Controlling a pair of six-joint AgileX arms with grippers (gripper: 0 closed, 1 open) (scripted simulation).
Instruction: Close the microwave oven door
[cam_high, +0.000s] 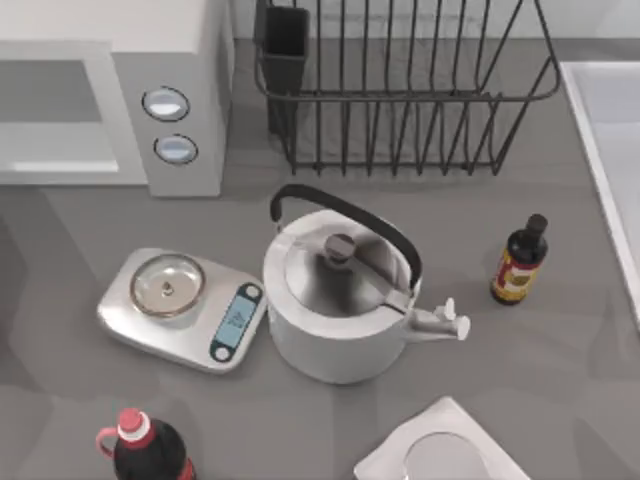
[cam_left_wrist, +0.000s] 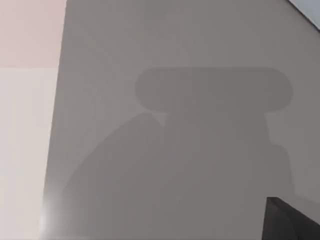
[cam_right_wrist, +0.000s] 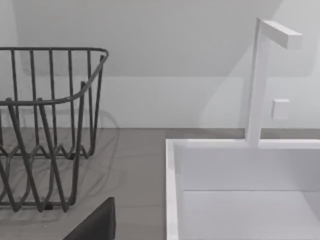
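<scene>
Two knobs (cam_high: 166, 103) are being displayed on the grey control panel of the microwave oven (cam_high: 190, 60), which is being kept at the rear left of the table (cam_high: 560, 380); its pale cavity is being left exposed. Nearer the front, a silver kitchen scale (cam_high: 185, 310) is being flanked on its right by a white kettle (cam_high: 345, 300), just beside it. A wire dish rack (cam_high: 400, 90) is being kept behind the kettle, and a dark sauce bottle (cam_high: 520, 262) is being kept upright, apart, to the kettle's right. A dark edge of the left gripper (cam_left_wrist: 292, 220) and of the right gripper (cam_right_wrist: 97, 222) is being shown in the respective wrist view; whether either is open or closed cannot be told.
</scene>
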